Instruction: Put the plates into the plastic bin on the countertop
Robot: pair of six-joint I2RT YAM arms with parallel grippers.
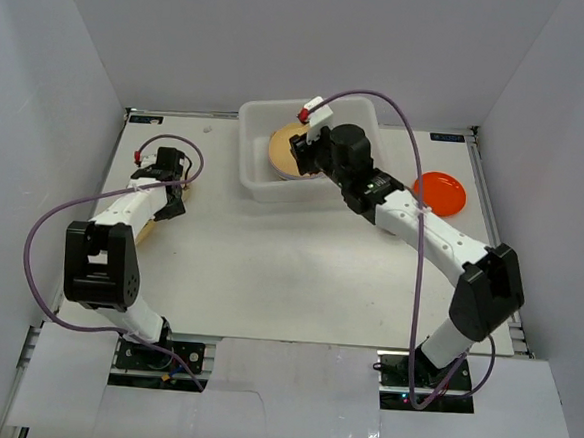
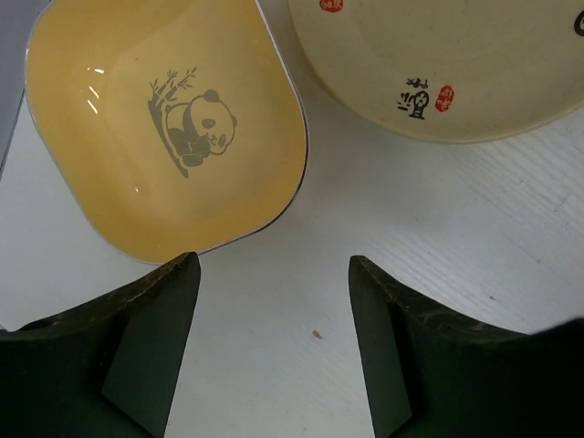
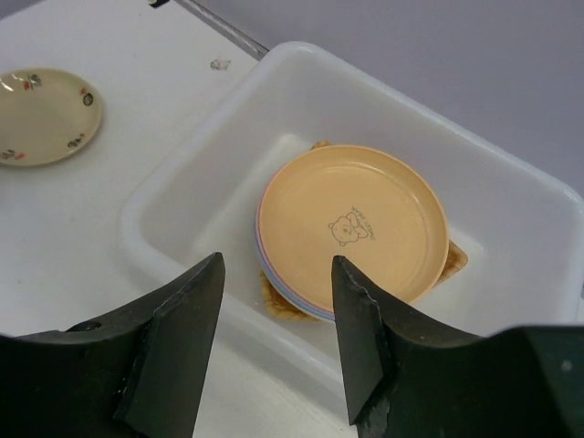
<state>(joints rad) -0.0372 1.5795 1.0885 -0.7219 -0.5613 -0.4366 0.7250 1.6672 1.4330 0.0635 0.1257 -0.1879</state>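
1. Your left end effector [image 2: 272, 266] hangs wide open and empty over the tabletop [image 2: 456, 237]. In its wrist view the yellow dish [image 2: 169, 119] lies just ahead-left and a cream plate [image 2: 456, 64] ahead-right.
2. Your right end effector [image 3: 278, 266], jaws parted and holding nothing, hovers over the bin [image 3: 196, 182], where a peach plate [image 3: 351, 224] tops the stack.
3. An orange plate [image 1: 439, 192] lies right of the bin, nearer your right arm.

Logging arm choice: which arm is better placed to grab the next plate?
Left. The left gripper, open, hovers beside the yellow panda dish and cream plate; the right gripper, open and empty, is over the plastic bin.
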